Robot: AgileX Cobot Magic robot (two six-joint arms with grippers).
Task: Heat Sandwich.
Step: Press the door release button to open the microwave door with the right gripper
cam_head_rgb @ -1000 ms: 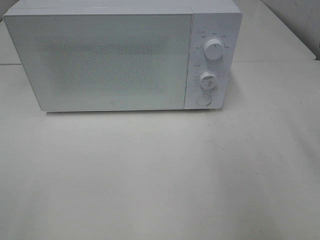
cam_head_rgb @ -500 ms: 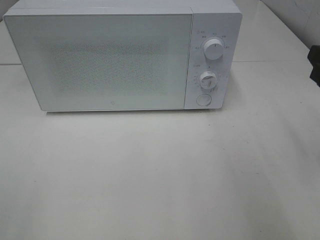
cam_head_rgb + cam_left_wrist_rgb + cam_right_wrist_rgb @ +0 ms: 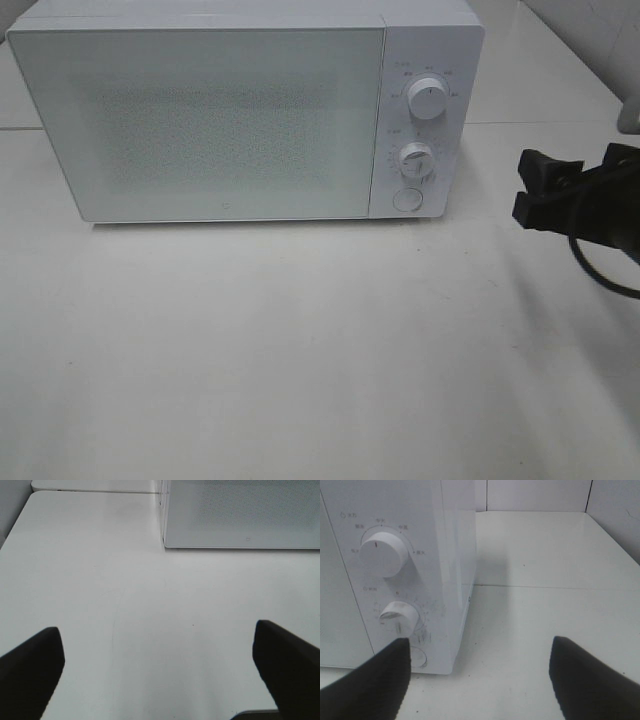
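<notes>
The tabletop (image 3: 300, 350) holds a shut white microwave (image 3: 200, 120). My left claw (image 3: 155, 632) and right claw (image 3: 524, 184) are both wide and empty. The right one is near the top knob (image 3: 428, 101), lower knob (image 3: 415, 160) and button (image 3: 406, 199). The writing there is too tiny to read. I cannot see the sandwich.

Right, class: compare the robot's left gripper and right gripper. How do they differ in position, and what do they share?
The right gripper shows in the high view, just right of the microwave; the left gripper does not show there. The right gripper faces the knobs; the left gripper faces bare table, with the door ahead. Both stand open and empty.
</notes>
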